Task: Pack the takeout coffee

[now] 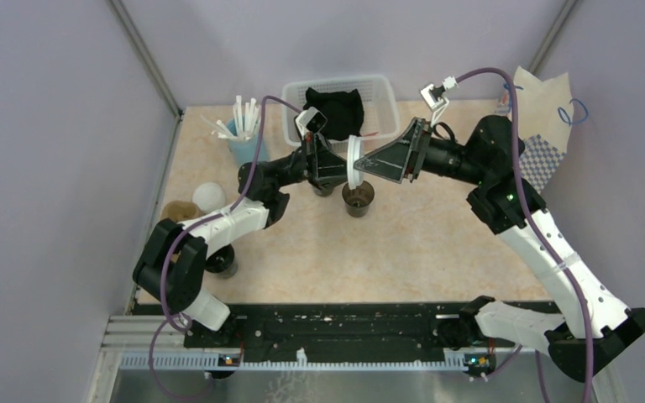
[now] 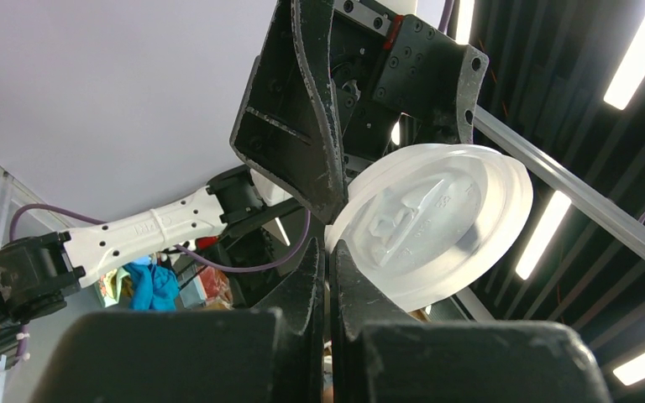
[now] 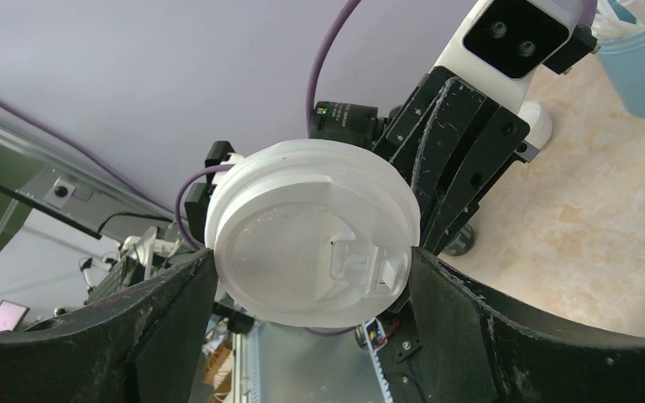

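Left gripper (image 1: 343,167) is pinched shut on the rim of the lid (image 1: 353,162). The right gripper (image 3: 311,256) straddles it wide, and I can't tell if it bites. The lid stands on edge high above the open cup (image 1: 358,198), so I'd lay it flat, then lower.

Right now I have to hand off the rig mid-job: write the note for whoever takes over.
Left gripper: shut on the rim of the white lid, held on edge in mid-air.
Right gripper: fingers straddle the same lid; cannot tell whether they clamp it.
Open cup of coffee stands on the table far below the lid, unlidded. A dark round thing, perhaps a second cup, is half hidden under the left gripper.
Brown piece, perhaps the carrier, sits at the table's left edge.
Done: nothing packed yet.
Left: settle the lid in one gripper, cap the cup, load the carrier.
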You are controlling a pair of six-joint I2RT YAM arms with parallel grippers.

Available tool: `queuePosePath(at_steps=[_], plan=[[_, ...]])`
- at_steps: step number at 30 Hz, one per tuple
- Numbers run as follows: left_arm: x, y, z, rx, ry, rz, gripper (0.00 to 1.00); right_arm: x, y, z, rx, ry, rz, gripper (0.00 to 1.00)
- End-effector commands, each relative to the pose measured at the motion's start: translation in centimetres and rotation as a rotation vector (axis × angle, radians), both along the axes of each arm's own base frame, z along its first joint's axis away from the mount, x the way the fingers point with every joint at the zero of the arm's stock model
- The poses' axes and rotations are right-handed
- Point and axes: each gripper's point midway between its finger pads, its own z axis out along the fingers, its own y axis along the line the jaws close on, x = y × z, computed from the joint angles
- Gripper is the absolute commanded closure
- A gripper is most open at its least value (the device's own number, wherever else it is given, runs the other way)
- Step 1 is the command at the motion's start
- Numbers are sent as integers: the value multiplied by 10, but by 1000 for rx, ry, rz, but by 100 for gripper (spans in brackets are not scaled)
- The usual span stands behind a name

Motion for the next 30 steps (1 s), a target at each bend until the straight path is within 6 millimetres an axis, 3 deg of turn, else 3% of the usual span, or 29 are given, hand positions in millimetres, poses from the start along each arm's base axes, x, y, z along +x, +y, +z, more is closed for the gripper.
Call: queuePosePath(at_steps=[1, 5, 9, 11, 14, 17, 18, 21, 25, 30], plan=[[-16, 12, 18, -57, -102, 20, 100, -4, 3, 11, 16, -39, 9, 20], [-15, 14, 16, -56, -101, 31, 100, -2, 2, 11, 14, -36, -7, 23], [-11, 19, 9, -51, -96, 72, 75, 1, -2, 10, 8, -32, -46, 24], [-8, 20, -2, -6, -86, 91, 57, 4, -4, 10, 5, -21, -70, 24], [-3, 21, -22, 95, -89, 127, 40, 16, -11, 0, -38, 17, -155, 25], [10, 34, -59, 280, -1, 205, 24, 37, -29, -29, -175, 67, -270, 25], [18, 42, -80, 379, 57, 249, 17, 47, -39, -46, -257, 93, -329, 25], [37, 69, -120, 637, 50, 445, 5, 70, -57, -83, -484, 83, -415, 25], [40, 85, -137, 836, -54, 502, 2, 96, -61, -132, -682, 112, -433, 24], [57, 97, -149, 938, -248, 583, 1, 125, -54, -187, -947, 111, -436, 24]])
